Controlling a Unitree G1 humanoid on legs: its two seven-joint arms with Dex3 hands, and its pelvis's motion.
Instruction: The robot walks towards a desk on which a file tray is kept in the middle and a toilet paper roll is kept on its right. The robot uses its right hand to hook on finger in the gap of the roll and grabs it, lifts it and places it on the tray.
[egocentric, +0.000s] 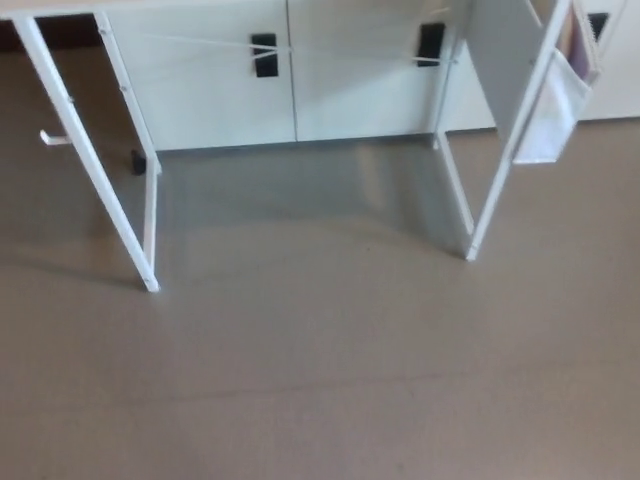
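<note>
Only the underside of the desk shows at the top of the head view: its white left front leg (95, 175) and its white right front leg (508, 155) slant down to the brown floor (320, 380). The desk top, the file tray and the toilet paper roll are out of frame. Neither of my hands shows.
Behind the desk runs a white wall panel (215, 100) with two black fittings (264, 54). A white side panel with a pocket (555, 110) hangs at the desk's right end. A small dark object (138, 161) sits by the left rear leg.
</note>
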